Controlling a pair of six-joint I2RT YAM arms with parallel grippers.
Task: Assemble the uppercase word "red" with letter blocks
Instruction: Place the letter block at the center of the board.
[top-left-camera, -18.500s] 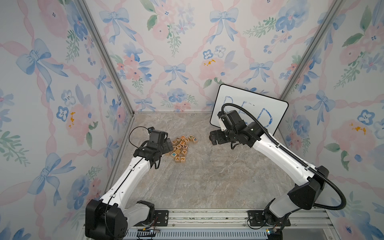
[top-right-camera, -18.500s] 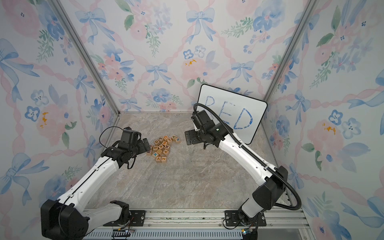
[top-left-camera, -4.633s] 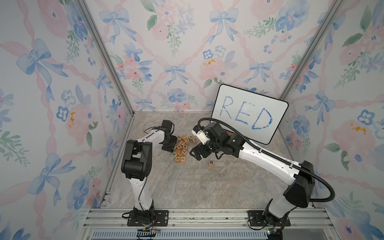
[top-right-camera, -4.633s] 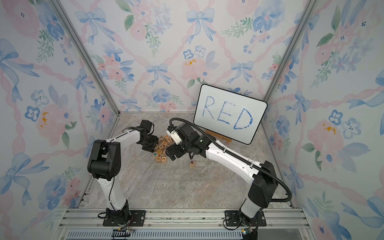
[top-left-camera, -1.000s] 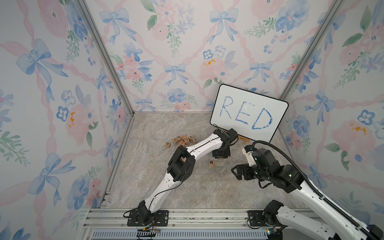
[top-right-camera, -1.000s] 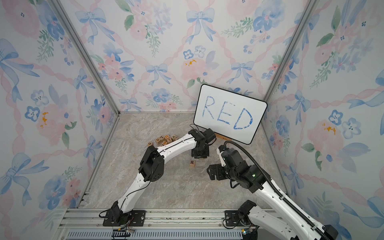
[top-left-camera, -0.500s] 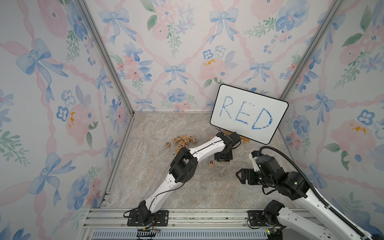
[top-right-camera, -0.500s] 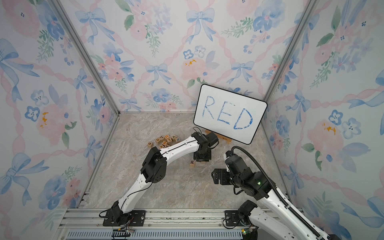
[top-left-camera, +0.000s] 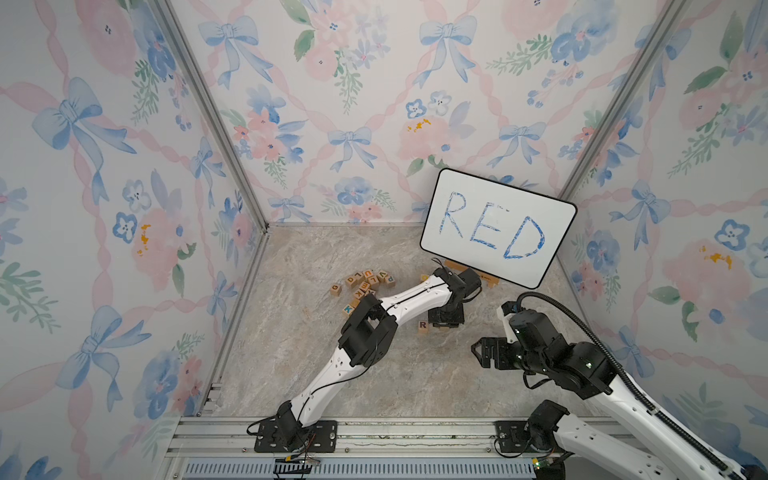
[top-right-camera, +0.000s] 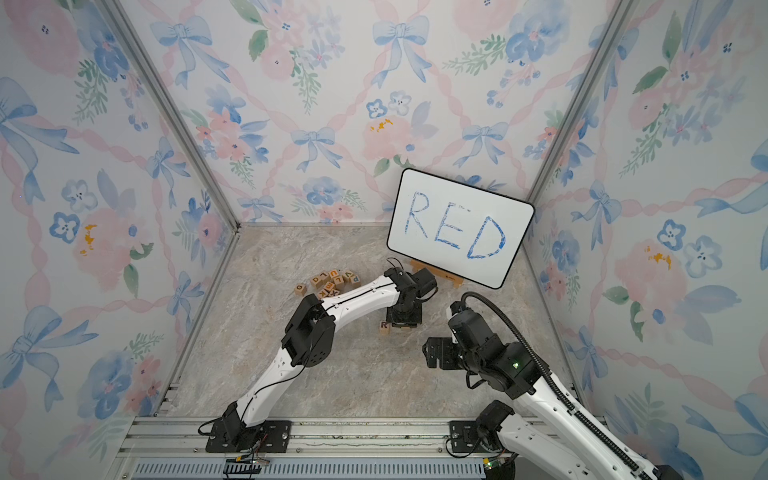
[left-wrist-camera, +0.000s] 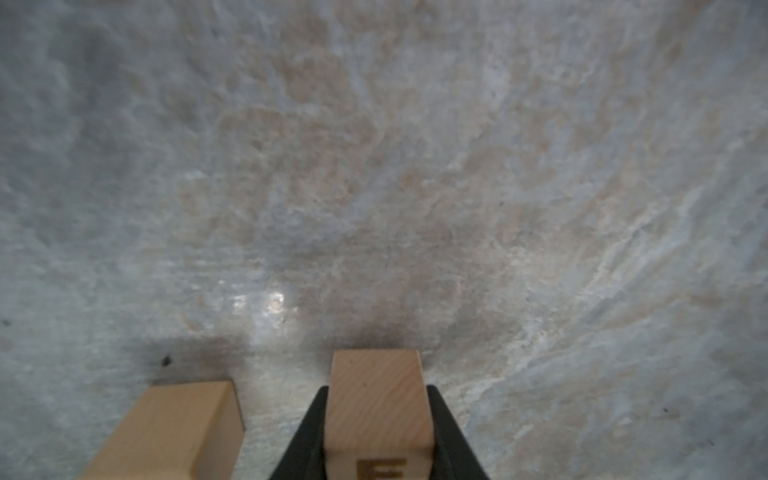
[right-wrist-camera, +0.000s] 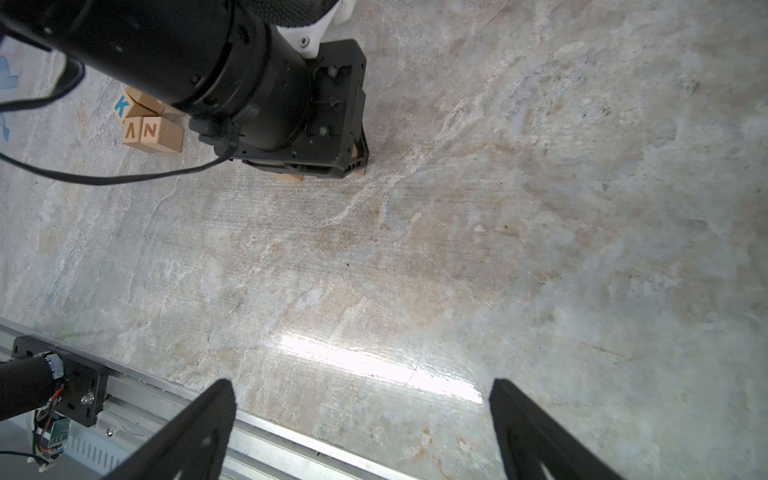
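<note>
My left gripper (top-left-camera: 445, 319) (top-right-camera: 405, 319) points straight down at the marble floor, shut on a light-wood letter block (left-wrist-camera: 376, 409) with an orange E on the face toward the camera. Just to its left on the floor sits the block with a dark R (top-left-camera: 423, 325) (top-right-camera: 384, 325). In the left wrist view that neighbour (left-wrist-camera: 178, 428) shows only plain wood, a narrow gap away from the E block. The held block is at floor level; contact cannot be told. My right gripper (top-left-camera: 484, 355) (right-wrist-camera: 361, 415) hangs open and empty over the front right floor. A D block is identifiable in the pile at the back left.
A loose pile of letter blocks (top-left-camera: 365, 284) (top-right-camera: 332, 280) lies at the back left of the floor, with K, A and N (right-wrist-camera: 145, 124) showing. The white board (top-left-camera: 498, 228) reading RED leans on a wooden easel at the back right. A metal rail (top-left-camera: 374, 432) runs along the front edge.
The left gripper has come forward and down with the E block, ending beside the R block. The right arm has drawn back a little toward the front right, still open.
</note>
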